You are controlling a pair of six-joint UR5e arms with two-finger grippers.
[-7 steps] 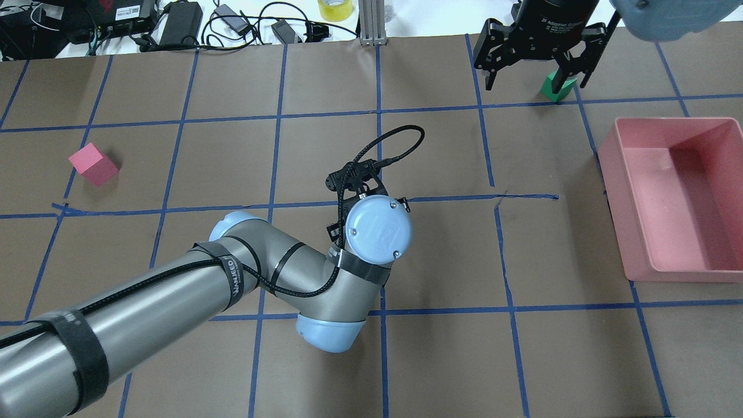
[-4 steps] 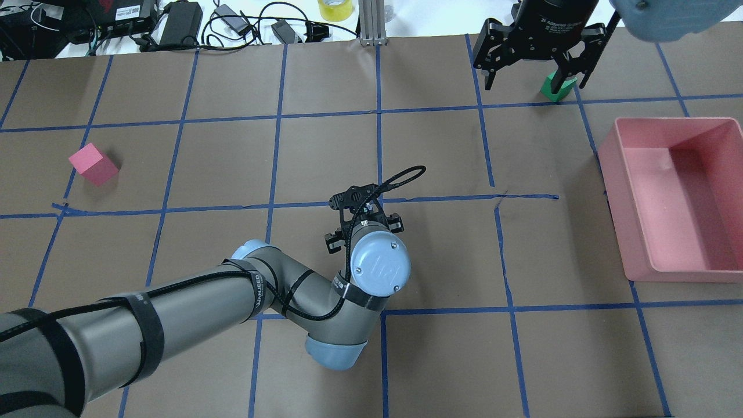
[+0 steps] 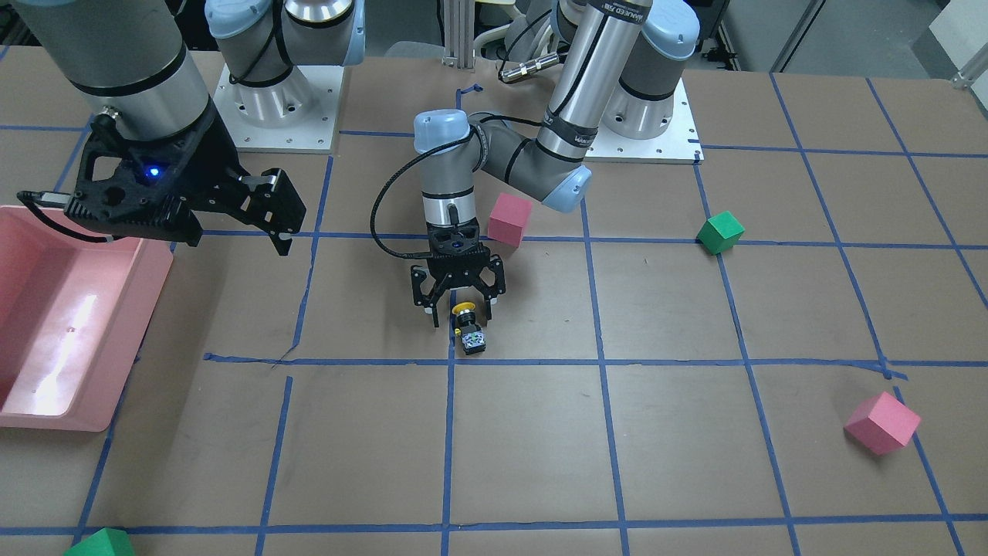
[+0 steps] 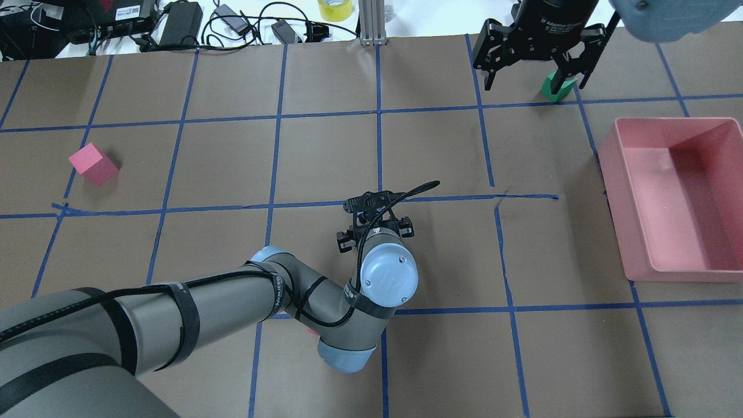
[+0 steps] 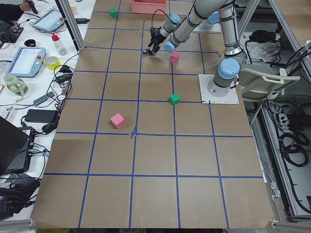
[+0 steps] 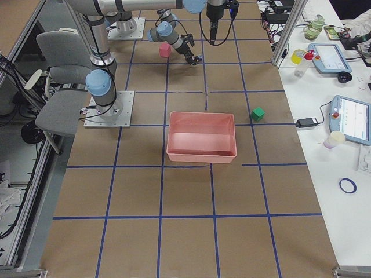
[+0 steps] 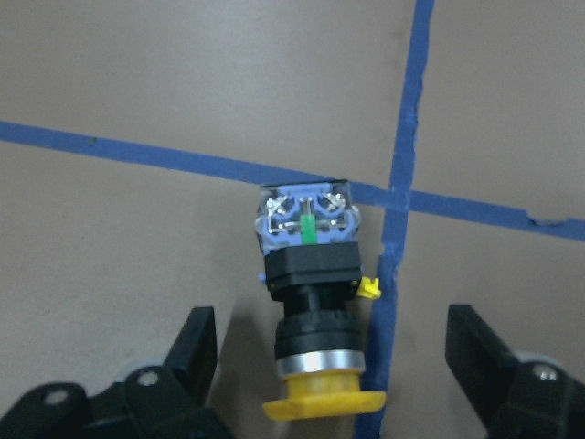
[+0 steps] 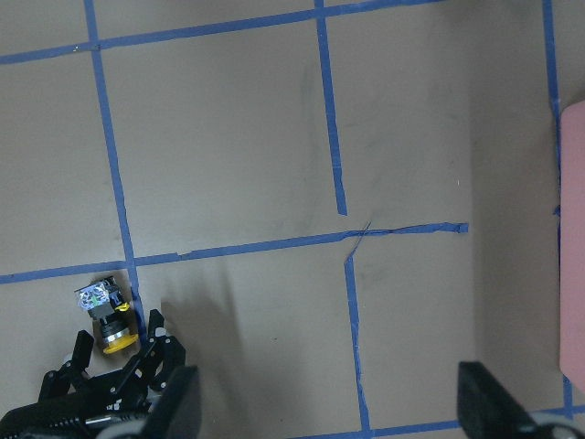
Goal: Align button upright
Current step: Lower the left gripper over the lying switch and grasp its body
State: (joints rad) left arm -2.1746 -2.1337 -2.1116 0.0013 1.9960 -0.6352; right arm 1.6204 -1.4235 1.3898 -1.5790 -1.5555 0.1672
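Observation:
The button [image 3: 468,327] lies on its side on the table at a blue tape crossing, with its yellow cap toward the robot and its grey base away. It also shows in the left wrist view [image 7: 311,302] and the right wrist view [image 8: 110,315]. It is hidden under the arm in the overhead view. My left gripper [image 3: 461,315] [image 7: 329,320] is open, low over the table, with the cap between its fingers [image 7: 196,347] and a gap on each side. My right gripper [image 4: 534,81] [image 3: 235,235] is open, empty, high and far from the button.
A pink bin [image 4: 667,273] [image 3: 46,417] stands at the table's right side. One pink cube [image 3: 509,218] sits just behind the left wrist, and another [image 4: 93,164] lies far left. A green cube [image 4: 557,88] lies beyond the right gripper, and another [image 3: 719,232] lies on the robot's left.
My left arm has drawn back toward the robot and lowered, with its wrist moving down and slightly right in the overhead view. The right arm has not moved.

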